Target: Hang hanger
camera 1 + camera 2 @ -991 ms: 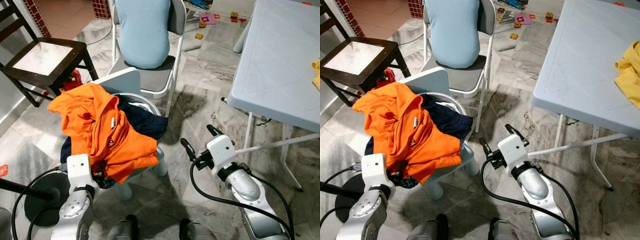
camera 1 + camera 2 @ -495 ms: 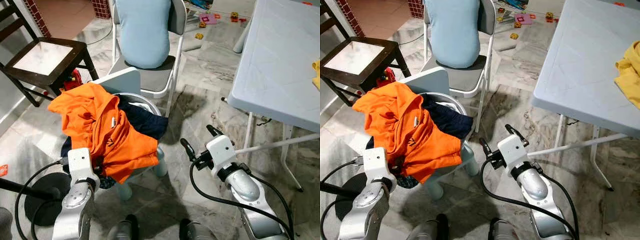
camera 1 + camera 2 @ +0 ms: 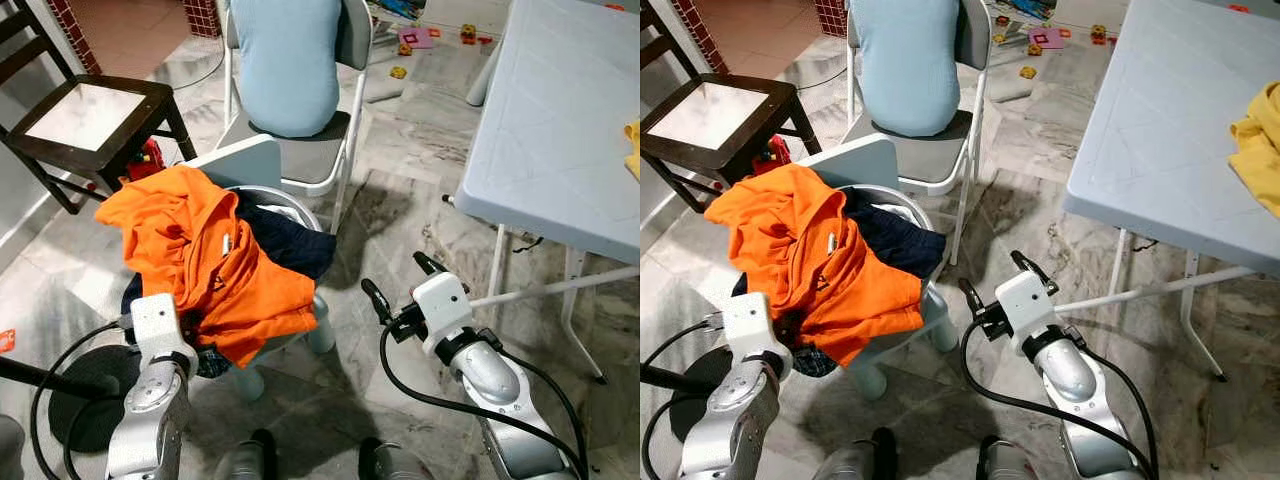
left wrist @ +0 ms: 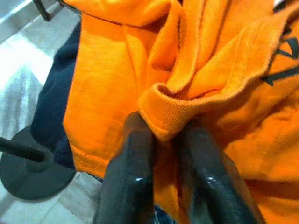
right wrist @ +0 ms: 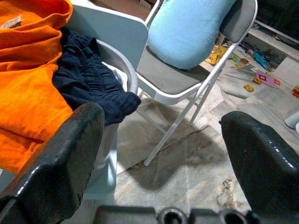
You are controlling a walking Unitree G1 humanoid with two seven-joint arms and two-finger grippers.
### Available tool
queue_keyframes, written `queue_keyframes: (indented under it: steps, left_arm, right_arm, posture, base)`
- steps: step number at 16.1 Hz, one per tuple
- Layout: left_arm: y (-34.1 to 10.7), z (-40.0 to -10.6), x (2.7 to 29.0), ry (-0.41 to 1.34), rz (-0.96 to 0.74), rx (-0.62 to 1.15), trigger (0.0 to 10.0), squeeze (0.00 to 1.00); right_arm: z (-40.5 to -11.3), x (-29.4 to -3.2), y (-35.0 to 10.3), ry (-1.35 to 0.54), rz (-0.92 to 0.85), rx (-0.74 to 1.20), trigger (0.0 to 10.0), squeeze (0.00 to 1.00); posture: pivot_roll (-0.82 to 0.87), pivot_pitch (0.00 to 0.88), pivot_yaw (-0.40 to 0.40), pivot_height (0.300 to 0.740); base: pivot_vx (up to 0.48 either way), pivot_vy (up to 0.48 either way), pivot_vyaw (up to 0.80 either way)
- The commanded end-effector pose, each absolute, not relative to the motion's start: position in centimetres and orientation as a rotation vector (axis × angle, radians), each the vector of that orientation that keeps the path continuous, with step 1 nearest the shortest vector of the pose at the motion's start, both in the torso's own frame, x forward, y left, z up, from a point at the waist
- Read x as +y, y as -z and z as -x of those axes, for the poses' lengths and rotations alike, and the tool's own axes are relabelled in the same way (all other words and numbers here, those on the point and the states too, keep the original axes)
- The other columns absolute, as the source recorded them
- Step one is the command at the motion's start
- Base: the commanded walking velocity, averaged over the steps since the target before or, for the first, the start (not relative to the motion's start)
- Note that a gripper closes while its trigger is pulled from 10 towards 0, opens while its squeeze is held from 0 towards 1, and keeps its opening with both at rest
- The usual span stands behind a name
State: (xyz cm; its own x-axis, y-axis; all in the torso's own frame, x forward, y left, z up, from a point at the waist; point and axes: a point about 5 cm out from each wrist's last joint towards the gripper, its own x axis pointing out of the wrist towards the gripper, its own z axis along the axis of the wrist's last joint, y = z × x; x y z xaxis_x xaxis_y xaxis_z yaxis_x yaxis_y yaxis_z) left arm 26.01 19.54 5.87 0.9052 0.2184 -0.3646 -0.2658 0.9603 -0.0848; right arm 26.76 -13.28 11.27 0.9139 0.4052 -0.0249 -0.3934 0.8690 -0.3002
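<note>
Left gripper (image 4: 163, 158) pinches a ribbed fold of the one orange cotton garment (image 3: 215, 255) heaped left of centre on one small grey plastic chair (image 3: 250, 165), while right gripper (image 3: 402, 280) hangs spread at lower centre.

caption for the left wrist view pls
Left gripper pinching a ribbed fold of the orange shirt between its jaws.

Even, bright indoor light, soft shadows under the folding chair (image 3: 300, 150) and table (image 3: 560, 130) — head views sharp, left wrist view blurred close-up, fingers (image 4: 131, 177) out of focus
</note>
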Motion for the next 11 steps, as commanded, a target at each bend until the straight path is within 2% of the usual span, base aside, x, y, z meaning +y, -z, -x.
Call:
queue_keyframes:
  steps: [1, 7, 11]
  left_arm:
    - [-6.3, -25.9, 19.8, -0.273, 0.149, 0.328, 0.0, 0.00]
    - [-8.1, -26.9, 19.0, -0.207, 0.197, 0.204, 0.0, 0.00]
    - [-11.8, -27.7, 15.9, 0.080, -0.025, -0.014, 0.0, 0.00]
  right_arm:
    - [-26.5, -13.2, -11.6, -0.421, 0.308, -0.057, 10.0, 0.00]
    - [-26.6, -13.3, -11.5, -0.420, 0.309, -0.056, 10.0, 0.00]
    - [-27.7, -13.7, -11.6, -0.366, 0.245, -0.050, 10.0, 0.00]
  posture:
    - [-0.05, 0.229, -0.012, 0.740]
    - [-0.04, 0.219, -0.012, 0.740]
    - [-0.01, 0.157, -0.005, 0.740]
  base:
    - [0.000, 0.000, 0.00]
    - [0.000, 0.000, 0.00]
    - [0.000, 0.000, 0.00]
